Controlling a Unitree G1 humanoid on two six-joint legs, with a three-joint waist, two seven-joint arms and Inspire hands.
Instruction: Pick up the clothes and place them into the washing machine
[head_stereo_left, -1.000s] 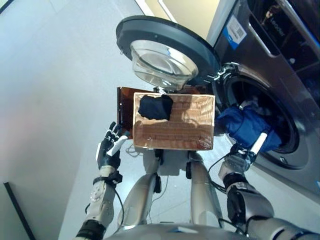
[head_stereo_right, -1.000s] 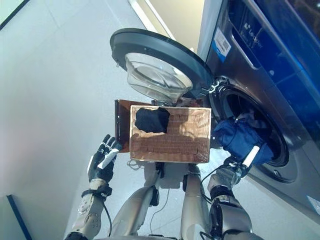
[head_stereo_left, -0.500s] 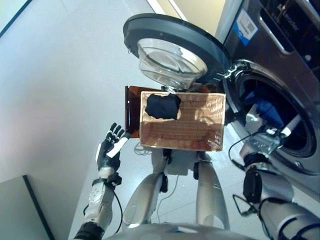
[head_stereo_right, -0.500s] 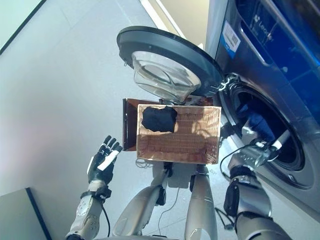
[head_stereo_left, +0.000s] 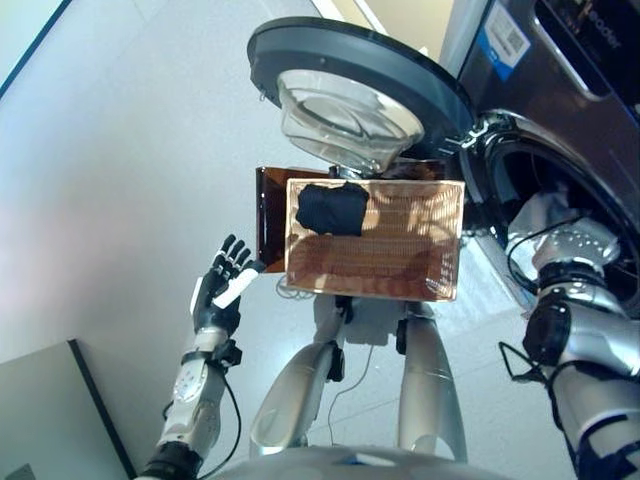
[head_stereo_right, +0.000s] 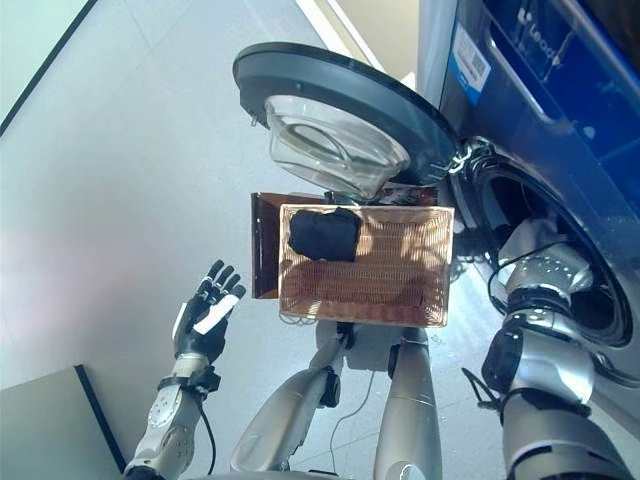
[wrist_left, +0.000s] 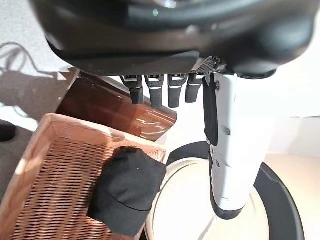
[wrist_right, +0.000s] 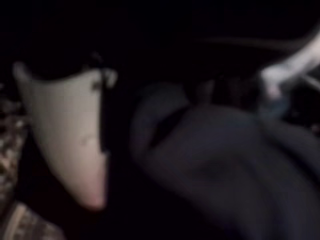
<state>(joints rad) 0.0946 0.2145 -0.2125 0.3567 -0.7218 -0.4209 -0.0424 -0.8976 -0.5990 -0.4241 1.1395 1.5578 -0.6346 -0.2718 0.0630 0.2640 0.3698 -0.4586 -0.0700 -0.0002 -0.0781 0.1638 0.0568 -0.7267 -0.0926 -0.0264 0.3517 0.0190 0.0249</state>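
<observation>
Left eye view: at lower left, the left hand is being held idle, fingers spread. At centre, a soft black garment is lying in the rectangular woven wicker basket. At right, the right hand is being reached inside the washing machine drum; its fingers cannot be told. A dark garment is being deposited there, judging by the wrist view. Withdrawal, then the black garment, would follow.
</observation>
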